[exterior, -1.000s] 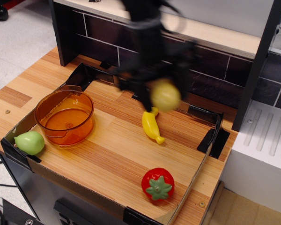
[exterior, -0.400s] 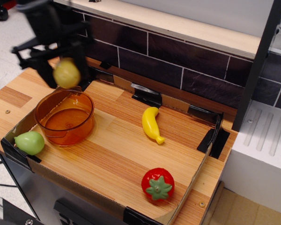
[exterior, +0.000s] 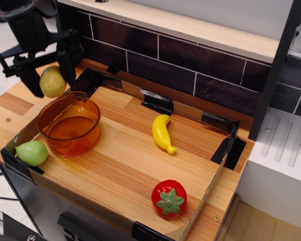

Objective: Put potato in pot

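The potato (exterior: 52,81) is a dull yellow-tan rounded toy held in the air between my gripper's black fingers. My gripper (exterior: 49,75) is shut on it, above and just beyond the far left rim of the pot. The pot (exterior: 69,125) is a round translucent orange plastic pot standing at the left of the wooden tray, with nothing inside it.
A light-green pear (exterior: 31,152) lies at the pot's front left. A yellow banana (exterior: 161,132) lies mid-tray and a red strawberry toy (exterior: 169,197) near the front. A low cardboard wall (exterior: 200,201) rims the tray. A dark brick wall (exterior: 190,65) stands behind.
My gripper carried the potato from above the banana leftward across the tray to over the pot, then a little further left and slightly lower, past the pot's far left rim.
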Robot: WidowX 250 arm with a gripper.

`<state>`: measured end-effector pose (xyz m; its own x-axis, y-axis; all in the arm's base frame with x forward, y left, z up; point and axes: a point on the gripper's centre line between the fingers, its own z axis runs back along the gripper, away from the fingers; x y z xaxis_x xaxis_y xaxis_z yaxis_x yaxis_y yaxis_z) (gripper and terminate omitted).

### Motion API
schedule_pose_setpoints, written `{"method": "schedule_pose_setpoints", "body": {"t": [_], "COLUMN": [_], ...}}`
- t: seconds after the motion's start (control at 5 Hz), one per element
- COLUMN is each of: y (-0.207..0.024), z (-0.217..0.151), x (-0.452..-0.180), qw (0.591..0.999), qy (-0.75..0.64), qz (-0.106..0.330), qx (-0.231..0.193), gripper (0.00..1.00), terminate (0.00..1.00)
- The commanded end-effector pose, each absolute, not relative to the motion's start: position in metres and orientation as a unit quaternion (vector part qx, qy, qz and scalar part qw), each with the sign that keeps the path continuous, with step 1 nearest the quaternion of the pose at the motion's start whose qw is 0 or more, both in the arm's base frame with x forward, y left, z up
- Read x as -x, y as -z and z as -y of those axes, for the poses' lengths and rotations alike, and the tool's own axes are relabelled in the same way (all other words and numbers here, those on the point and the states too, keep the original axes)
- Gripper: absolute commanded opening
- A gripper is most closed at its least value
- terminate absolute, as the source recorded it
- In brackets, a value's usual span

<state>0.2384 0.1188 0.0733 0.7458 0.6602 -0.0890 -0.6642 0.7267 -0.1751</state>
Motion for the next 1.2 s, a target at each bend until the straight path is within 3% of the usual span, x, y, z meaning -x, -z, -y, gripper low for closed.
{"method": "schedule_pose_setpoints", "body": {"t": [0.0,0.2,0.6,0.8,1.0], "y": [-0.07,-0.082,-0.131,-0.131,-0.131], "z": [-0.104,-0.099,-0.094,-0.094,-0.094], "x": [-0.247,-0.253,-0.265,-0.265,-0.265], "qw": [0.938,0.932,0.928,0.928,0.928], "qy": [-0.336,-0.351,-0.356,-0.356,-0.356], "qz": [0.0,0.014,0.03,0.03,0.03], "qx": [0.087,0.095,0.108,0.108,0.108], "gripper": [1.0,1.0,1.0,1.0,1.0], "terminate": [0.0,0.0,0.0,0.0,1.0]}}
